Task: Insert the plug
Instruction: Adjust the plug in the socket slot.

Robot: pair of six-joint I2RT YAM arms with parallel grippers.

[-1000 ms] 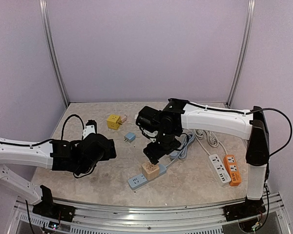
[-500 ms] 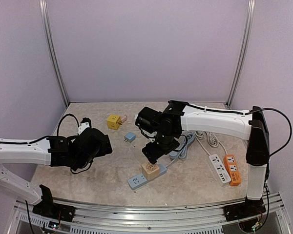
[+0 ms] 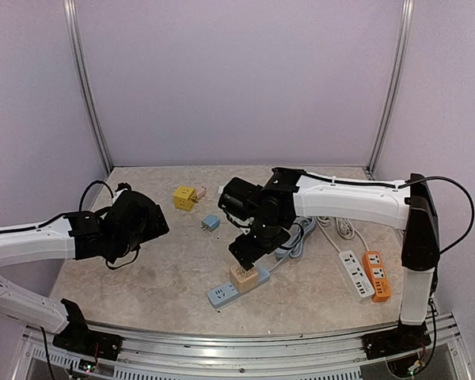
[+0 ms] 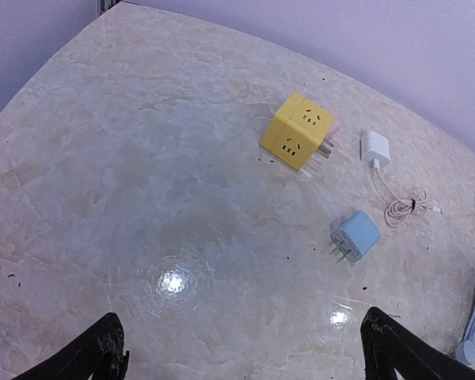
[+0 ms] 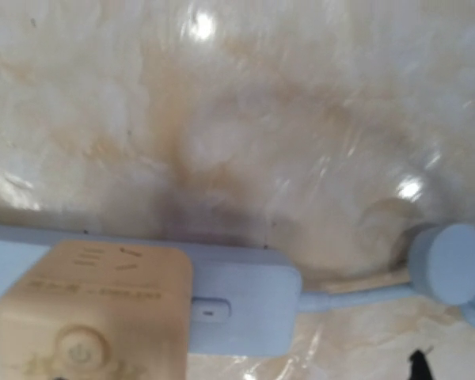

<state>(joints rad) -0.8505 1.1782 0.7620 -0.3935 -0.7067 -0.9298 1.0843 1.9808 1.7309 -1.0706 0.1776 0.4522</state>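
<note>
left gripper (image 4: 241, 321): jaws spread wide, holding nothing, over the table (image 4: 103, 198). Right of it, yellow cube socket (image 4: 297, 131), then blue adapter (image 4: 355, 235). beige cube plug (image 5: 95, 313) is seated on blue power strip (image 5: 237, 305), at its cable end. right gripper (image 3: 245, 252) is just above the plug; it's open. Far right, 2 more: white strip (image 3: 354, 273), orange strip (image 3: 378, 275).

Bright, even light; 2 glare spots on the table (image 4: 142, 174) ahead of the left gripper (image 4: 241, 332); right wrist view blurred.
</note>
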